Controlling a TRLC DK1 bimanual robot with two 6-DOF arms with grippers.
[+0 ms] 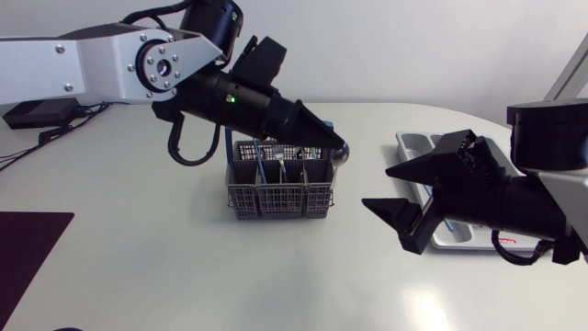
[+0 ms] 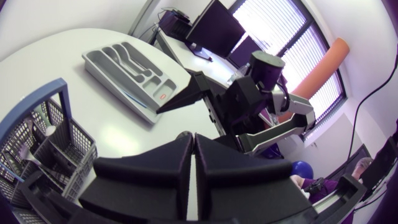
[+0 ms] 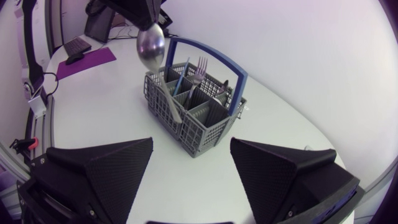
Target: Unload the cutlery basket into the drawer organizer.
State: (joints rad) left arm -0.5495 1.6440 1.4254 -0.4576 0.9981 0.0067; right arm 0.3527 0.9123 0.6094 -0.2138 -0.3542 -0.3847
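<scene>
A grey mesh cutlery basket (image 1: 280, 188) with a blue handle stands mid-table and holds a fork and several other pieces (image 3: 199, 65). My left gripper (image 1: 338, 145) hangs over the basket's right end, shut on a silver spoon (image 3: 151, 46). The spoon's bowl sits at the fingertips and its handle slants down along the basket. In the left wrist view the shut fingers (image 2: 180, 155) hide the spoon. My right gripper (image 1: 377, 187) stands open to the right of the basket, with nothing between its fingers (image 3: 99, 168). The grey drawer organizer (image 1: 411, 142) lies behind my right arm.
A dark mat (image 1: 28, 248) lies at the table's front left. A black box (image 1: 37, 112) with cables sits at the back left. The table's curved edge runs close behind the organizer (image 2: 127, 65).
</scene>
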